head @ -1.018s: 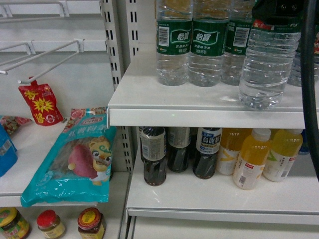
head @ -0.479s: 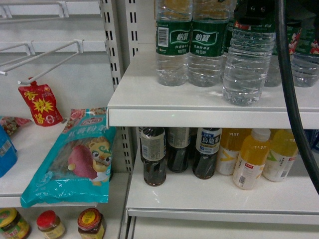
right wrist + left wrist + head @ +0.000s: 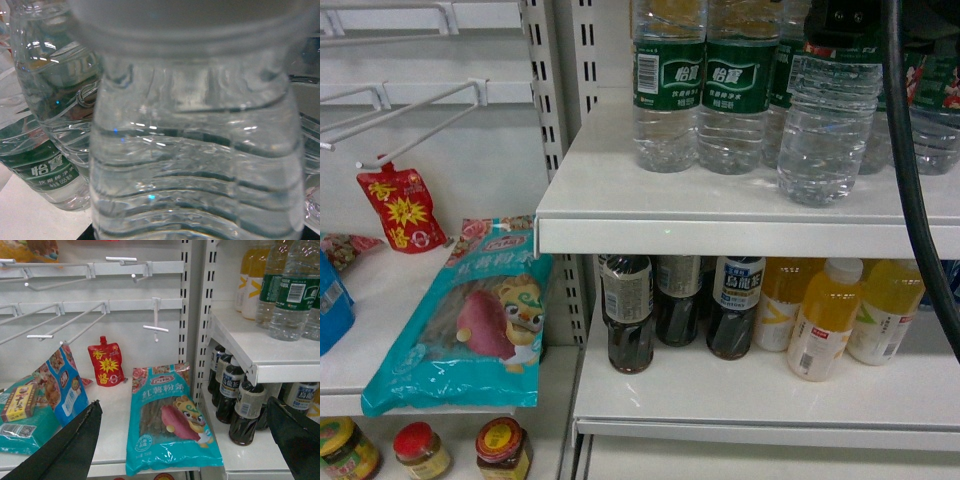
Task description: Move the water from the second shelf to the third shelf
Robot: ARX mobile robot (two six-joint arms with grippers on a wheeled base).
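Right gripper (image 3: 847,18) fingers grip the water (image 3: 828,120) up high at its top, its base off the upper shelf (image 3: 720,215), beside green-labelled bottles (image 3: 669,85) with white Chinese writing. Left gripper (image 3: 185,440) fingers spread wide, empty, before a teal sweet-potato noodle bag (image 3: 167,417).

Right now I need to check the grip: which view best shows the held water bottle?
Head view: the water bottle hangs whole under the right gripper. Right wrist shows only its cap and ribbed body, up close; left wrist cannot single it out.
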